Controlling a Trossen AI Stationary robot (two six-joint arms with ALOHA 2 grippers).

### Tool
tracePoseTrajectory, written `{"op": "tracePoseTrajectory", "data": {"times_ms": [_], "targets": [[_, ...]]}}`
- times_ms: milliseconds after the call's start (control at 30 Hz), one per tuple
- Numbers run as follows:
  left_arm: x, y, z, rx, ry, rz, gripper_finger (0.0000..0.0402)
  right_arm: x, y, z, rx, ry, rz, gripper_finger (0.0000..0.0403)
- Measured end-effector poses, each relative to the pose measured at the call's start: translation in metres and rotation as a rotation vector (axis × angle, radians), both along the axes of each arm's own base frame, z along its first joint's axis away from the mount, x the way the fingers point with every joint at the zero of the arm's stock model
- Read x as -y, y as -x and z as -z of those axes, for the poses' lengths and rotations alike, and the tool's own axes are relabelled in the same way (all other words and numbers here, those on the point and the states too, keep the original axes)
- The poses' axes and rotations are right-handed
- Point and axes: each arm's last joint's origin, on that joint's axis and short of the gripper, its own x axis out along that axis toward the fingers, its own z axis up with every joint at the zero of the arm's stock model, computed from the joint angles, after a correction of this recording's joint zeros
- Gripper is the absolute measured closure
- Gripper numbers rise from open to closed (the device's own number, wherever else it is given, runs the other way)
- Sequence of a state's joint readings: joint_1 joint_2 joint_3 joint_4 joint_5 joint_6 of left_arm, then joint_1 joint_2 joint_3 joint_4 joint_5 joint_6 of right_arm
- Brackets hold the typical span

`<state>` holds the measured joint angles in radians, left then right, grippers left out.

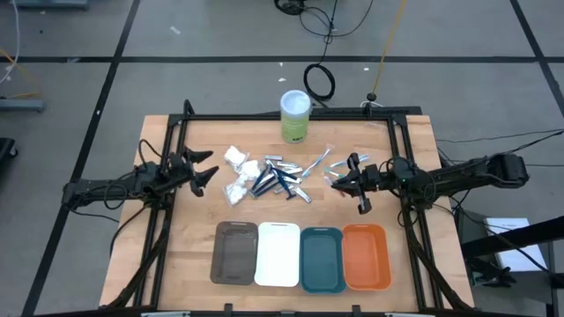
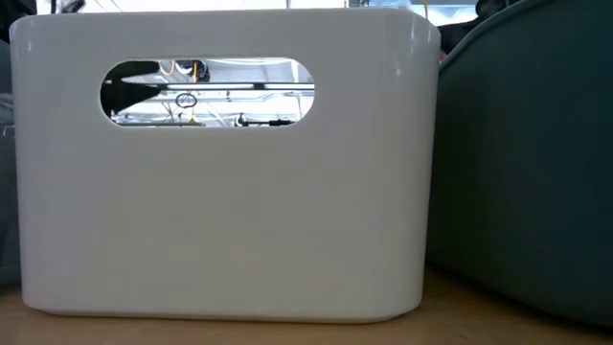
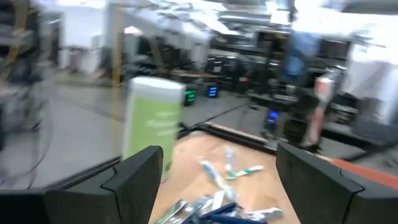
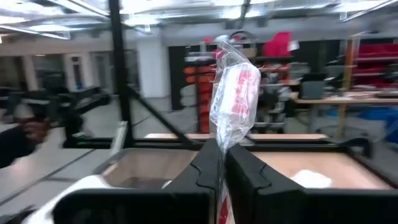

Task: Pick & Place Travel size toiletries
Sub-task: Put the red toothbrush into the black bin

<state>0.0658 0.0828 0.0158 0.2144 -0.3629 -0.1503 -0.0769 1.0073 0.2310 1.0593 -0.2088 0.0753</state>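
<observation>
The travel size toiletries [image 1: 269, 176] lie in a loose pile mid-table: white wads [image 1: 238, 163], dark blue razors [image 1: 273, 182], pale toothbrushes [image 1: 317, 163]. The left wrist view shows the toothbrushes [image 3: 233, 168] and razors [image 3: 214, 208] too. My left gripper [image 1: 207, 176] hovers open just left of the pile, nothing between its fingers [image 3: 140, 180]. My right gripper [image 1: 337, 181], at the pile's right, is shut on a clear-wrapped packet [image 4: 233, 93] with red and white inside. My right gripper pinches the packet between its two fingers. The fingers lie roughly level, coming from the table's right side. The packet juts out past the fingertips and stands up, clear of the table; its clear wrapper is crinkled.
A green-and-white canister [image 1: 295, 114] stands at the table's far edge behind the pile, also in the left wrist view [image 3: 152, 124]. Brown [image 1: 235, 253], white [image 1: 278, 255], teal [image 1: 322, 258] and orange [image 1: 366, 257] trays line the near edge. The white tray's wall [image 2: 220, 211] fills the low view.
</observation>
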Motion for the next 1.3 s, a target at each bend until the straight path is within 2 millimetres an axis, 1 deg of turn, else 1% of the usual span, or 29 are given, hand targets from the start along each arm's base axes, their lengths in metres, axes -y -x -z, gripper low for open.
{"op": "tracePoseTrajectory", "data": {"times_ms": [167, 300, 400, 533, 700, 767, 833, 900, 1033, 1133, 1200, 1300], "targets": [[-0.004, -0.004, 0.006, -0.038, 0.072, -0.119, 0.0096, 0.001, -0.007, 0.004, 0.032, 0.017, 0.005, 0.0399], [-0.004, -0.009, 0.010, -0.059, 0.137, -0.123, 0.0096, 0.001, -0.010, 0.004, 0.088, 0.039, 0.008, 0.0399], [-0.003, -0.015, 0.011, -0.039, 0.191, -0.043, 0.0096, 0.001, -0.014, 0.003, 0.124, 0.058, 0.012, 0.0399], [0.002, -0.026, 0.002, 0.042, 0.174, 0.130, 0.0096, 0.002, -0.027, 0.000, 0.120, 0.068, 0.015, 0.0399], [0.004, -0.046, -0.001, 0.040, 0.103, 0.156, 0.0096, 0.004, -0.048, -0.006, 0.125, 0.103, 0.018, 0.0399], [0.004, -0.060, -0.003, -0.004, 0.089, 0.158, 0.0096, 0.004, -0.056, -0.009, 0.134, 0.118, 0.023, 0.0399], [0.004, -0.077, -0.006, -0.052, 0.066, 0.160, 0.0096, 0.005, -0.065, -0.014, 0.148, 0.124, 0.024, 0.0399], [0.006, -0.100, -0.015, -0.086, 0.022, 0.166, 0.0096, 0.006, -0.073, -0.020, 0.168, 0.126, 0.024, 0.0399], [0.011, -0.148, -0.031, -0.153, -0.124, 0.197, 0.0096, 0.007, -0.089, -0.026, 0.187, 0.128, 0.025, 0.0399], [0.015, -0.184, -0.041, -0.159, -0.189, 0.251, 0.0096, 0.007, -0.097, -0.029, 0.197, 0.129, 0.025, 0.0399], [0.018, -0.204, -0.047, -0.146, -0.209, 0.294, 0.0096, 0.007, -0.099, -0.030, 0.199, 0.130, 0.012, 0.0399], [0.020, -0.228, -0.053, -0.127, -0.228, 0.342, 0.0096, 0.007, -0.101, -0.031, 0.204, 0.133, 0.003, 0.0399]]}}
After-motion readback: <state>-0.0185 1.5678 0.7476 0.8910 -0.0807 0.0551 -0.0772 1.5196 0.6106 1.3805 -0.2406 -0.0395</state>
